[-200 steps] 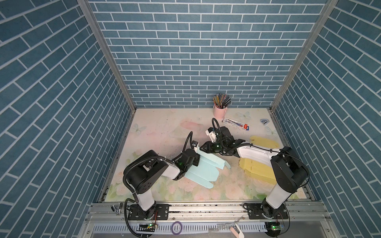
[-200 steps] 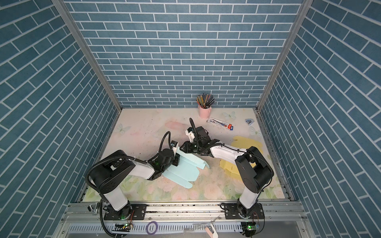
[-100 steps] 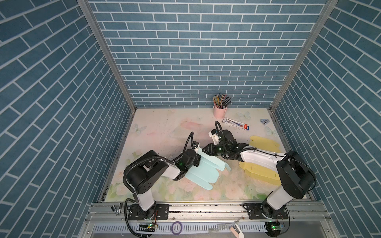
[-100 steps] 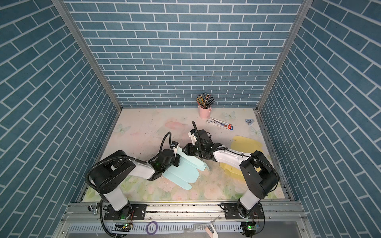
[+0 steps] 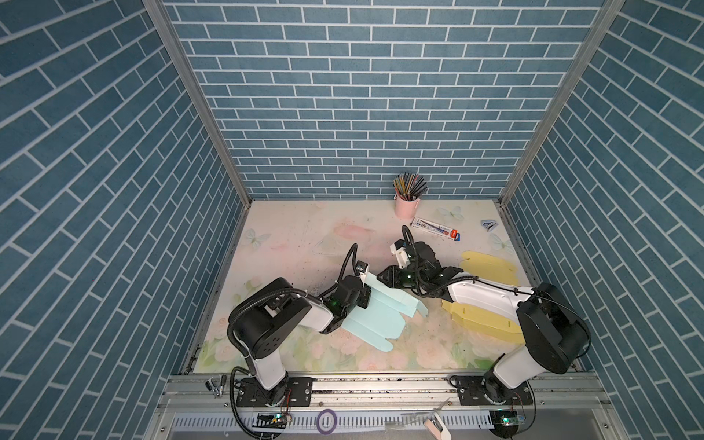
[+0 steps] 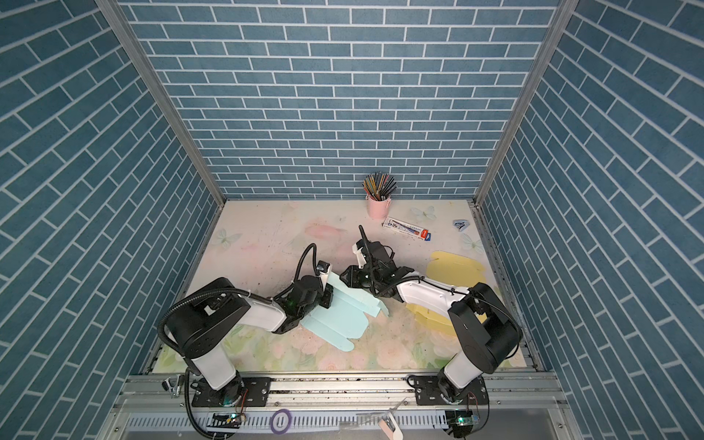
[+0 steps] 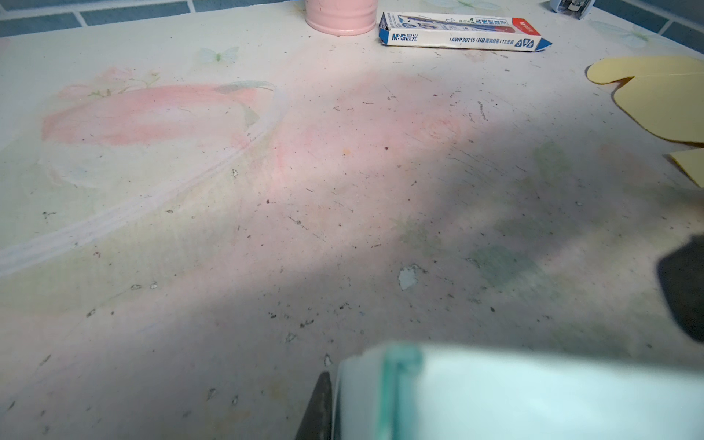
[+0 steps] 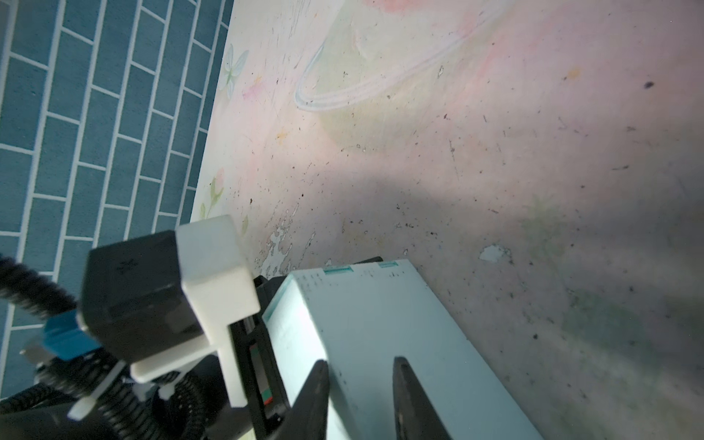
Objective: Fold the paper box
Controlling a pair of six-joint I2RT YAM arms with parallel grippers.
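1. the desk (image 5: 304, 236) carried the pale blue paper box (image 5: 381, 324) near its middle, between the two arms. it lay mostly flat with one flap standing up, so folding looked barely begun and the other panels were left to do.
2. a yellow sheet (image 5: 491, 266) lay flat, partly under the right arm.
3. the left fingers (image 7: 318, 407) seemed clenched on the raised flap. the right fingers (image 8: 314, 396) stood apart over it, grasping nothing.
4. the pencil carton (image 7: 461, 30) read "m&g" and "awp30716 hb".
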